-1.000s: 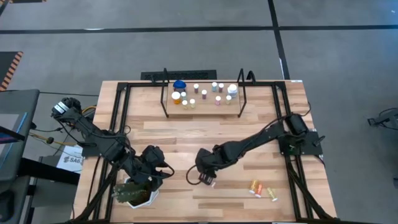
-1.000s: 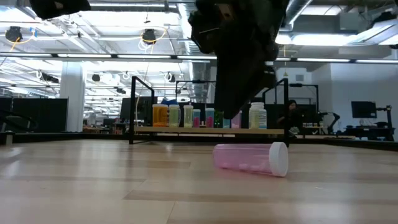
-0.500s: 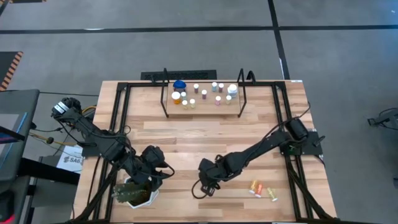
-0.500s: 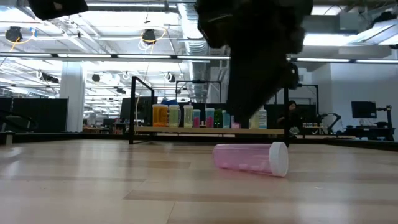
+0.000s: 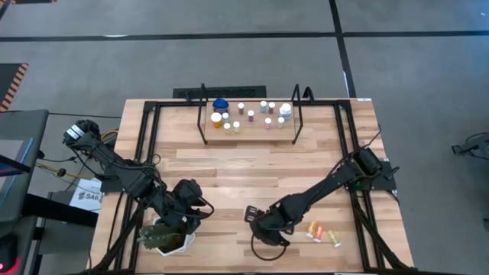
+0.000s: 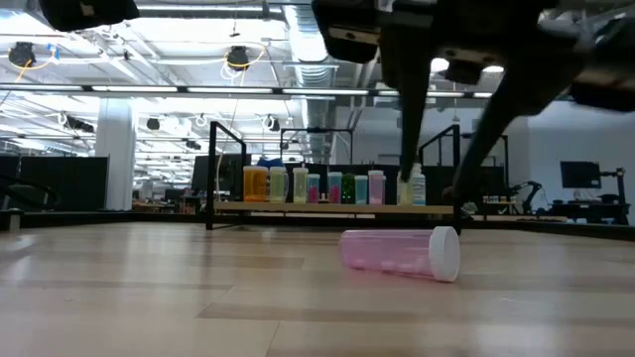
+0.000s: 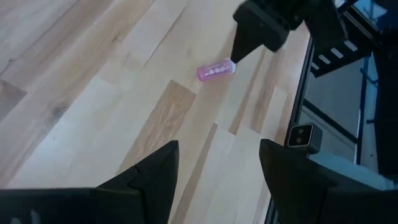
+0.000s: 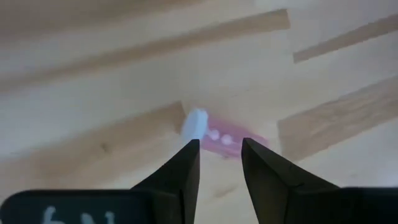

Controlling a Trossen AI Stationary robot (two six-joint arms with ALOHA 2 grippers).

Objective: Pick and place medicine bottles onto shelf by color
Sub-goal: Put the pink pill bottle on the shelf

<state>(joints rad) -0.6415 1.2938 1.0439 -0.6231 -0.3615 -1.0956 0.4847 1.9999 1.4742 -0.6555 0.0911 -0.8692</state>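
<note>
The right arm's fingers [image 8: 217,163], a little apart and grasping nothing, hang over the pink bottle [image 8: 222,140] lying on the counter [image 5: 229,164]; next they must drop and squeeze it.

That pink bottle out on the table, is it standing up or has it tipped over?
Tipped over. The pink bottle lies on its side on the table, white cap pointing sideways. The right claw hovers above it, not gripping it.

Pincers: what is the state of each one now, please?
Left pincer: open, holding nothing, beside the potted plant.
Right pincer: fingers apart, above the pink bottle, not gripping it.
</note>
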